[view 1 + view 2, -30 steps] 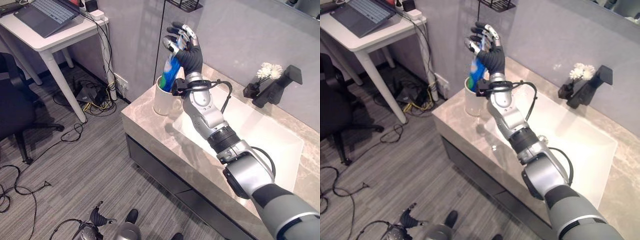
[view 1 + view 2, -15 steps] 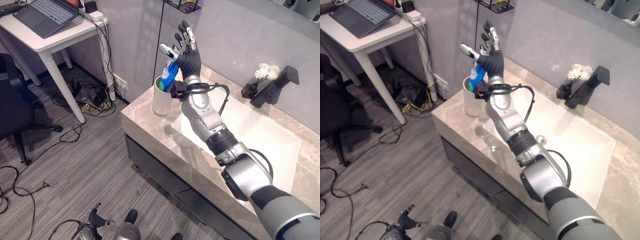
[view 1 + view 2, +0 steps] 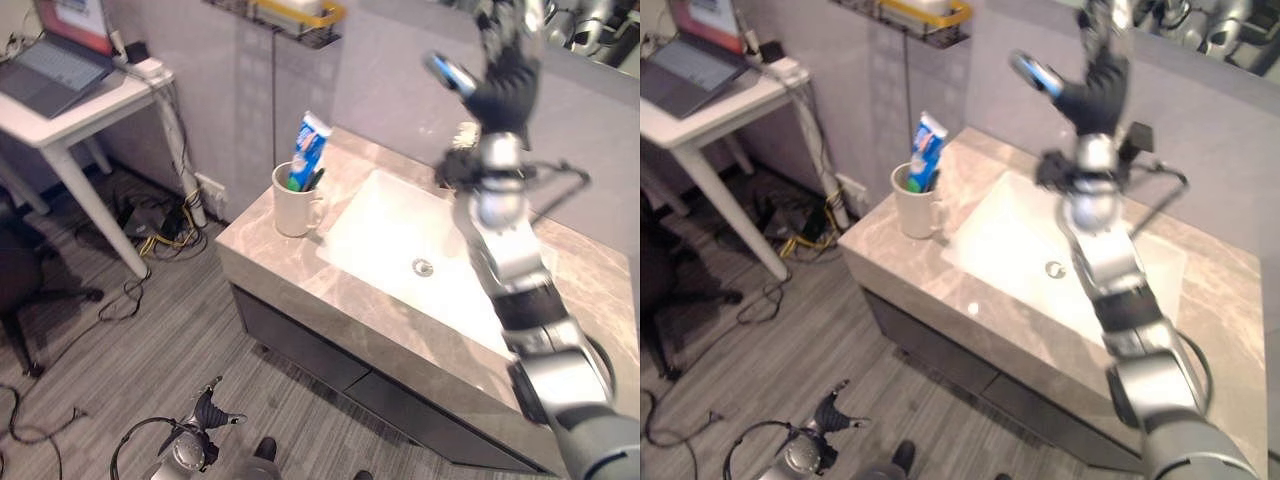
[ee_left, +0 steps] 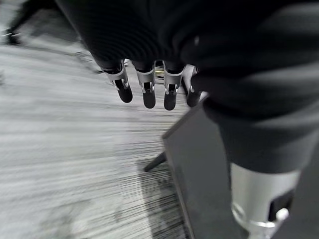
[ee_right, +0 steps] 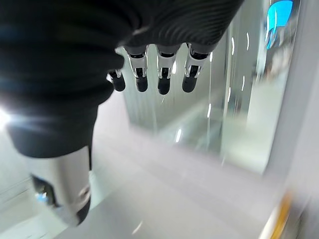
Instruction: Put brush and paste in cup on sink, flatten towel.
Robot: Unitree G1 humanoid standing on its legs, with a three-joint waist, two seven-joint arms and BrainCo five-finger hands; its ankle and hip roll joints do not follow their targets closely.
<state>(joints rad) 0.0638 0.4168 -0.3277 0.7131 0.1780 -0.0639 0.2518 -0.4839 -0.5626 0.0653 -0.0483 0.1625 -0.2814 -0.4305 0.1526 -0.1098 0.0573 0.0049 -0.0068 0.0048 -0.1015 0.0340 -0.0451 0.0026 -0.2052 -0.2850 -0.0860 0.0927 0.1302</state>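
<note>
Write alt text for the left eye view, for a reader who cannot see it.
A blue toothpaste tube stands upright in a white cup at the corner of a marble counter, left of the sink. The robot's right hand is raised high over the far side of the basin, fingers open and empty.

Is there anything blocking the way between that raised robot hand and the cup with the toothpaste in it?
Nothing visible does. The right hand is raised, open and empty, above the far side of the sink. The cup, with the toothpaste standing in it, sits at the counter's corner across the bare basin.
</note>
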